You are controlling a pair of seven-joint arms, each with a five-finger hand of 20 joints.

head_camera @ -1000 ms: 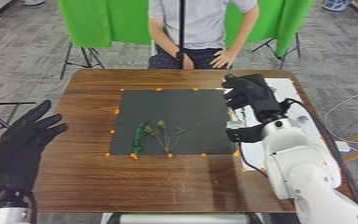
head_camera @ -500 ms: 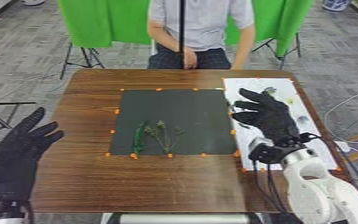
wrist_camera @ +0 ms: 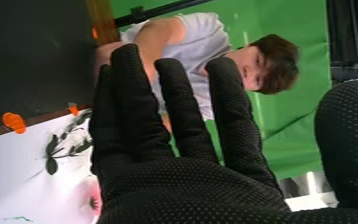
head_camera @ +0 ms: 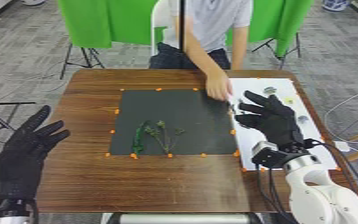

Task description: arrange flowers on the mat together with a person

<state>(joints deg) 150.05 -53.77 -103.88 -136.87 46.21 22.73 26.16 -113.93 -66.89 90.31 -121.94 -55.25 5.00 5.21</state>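
In the head view my right hand [head_camera: 270, 120] is open above the white sheet [head_camera: 255, 162], right of the dark mat [head_camera: 171, 144]. A green stem [head_camera: 139, 137] and a branching sprig [head_camera: 166, 139] lie on the mat's lower left part. A person's hand [head_camera: 218, 87] is at the mat's upper right corner, beside the sheet. My left hand [head_camera: 24, 150] is open off the table's left side. The right wrist view has my right hand [wrist_camera: 175, 185] with straight fingers, a leafy sprig [wrist_camera: 53, 152] and a pink flower [wrist_camera: 88, 199] on the sheet.
Orange markers [head_camera: 159, 89] edge the mat on the brown table [head_camera: 158, 185]. More small flowers [head_camera: 270, 90] lie at the sheet's far end. A dark vertical pole [head_camera: 182, 25] stands in front of the person.
My right hand has drawn back from the sheet's far part, its fingers spreading. The person has leaned in and reached a hand to the mat's upper right corner.
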